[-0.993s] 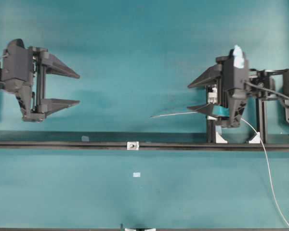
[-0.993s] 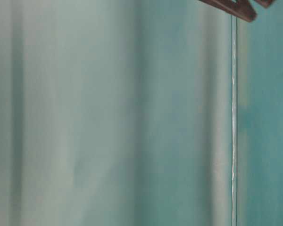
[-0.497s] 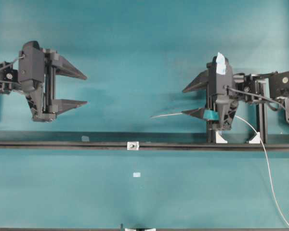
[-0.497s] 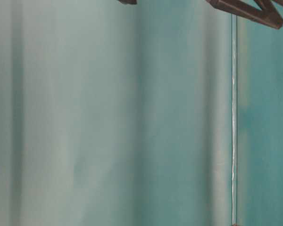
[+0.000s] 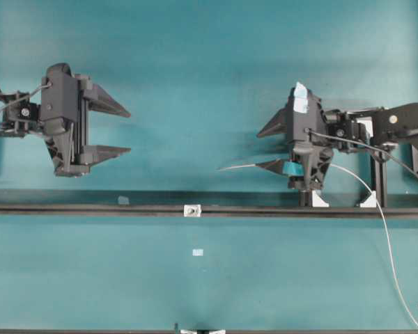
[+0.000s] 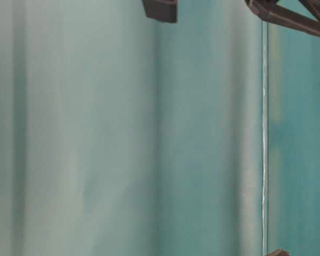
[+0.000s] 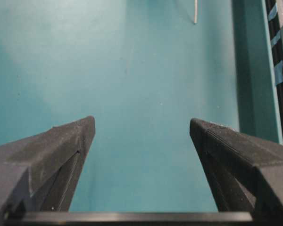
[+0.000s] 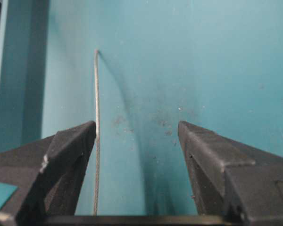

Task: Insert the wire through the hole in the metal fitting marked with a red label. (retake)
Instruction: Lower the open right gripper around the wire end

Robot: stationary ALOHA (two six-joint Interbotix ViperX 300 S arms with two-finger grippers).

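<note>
Both grippers are seen spread wide and empty: the left gripper [image 5: 122, 129] at nine o'clock, the right gripper [image 5: 272, 147] at three, with the wire [image 5: 242, 166] lying just inside its lower finger. No grasp is made yet; the fitting [image 5: 191, 210] sits on the rail [image 5: 70, 208] at six o'clock. Next, closure on the wire is judged needed before its tip is steered to the hole.

Table [image 5: 195, 69] teal, plain. Rail [image 5: 90, 209] black. Fitting [image 5: 191, 210] on rail silvery w/ dark centre. Wire [image 5: 240, 167] pale grey. Grippers black: left [image 5: 125, 129], right [image 5: 263, 149].
</note>
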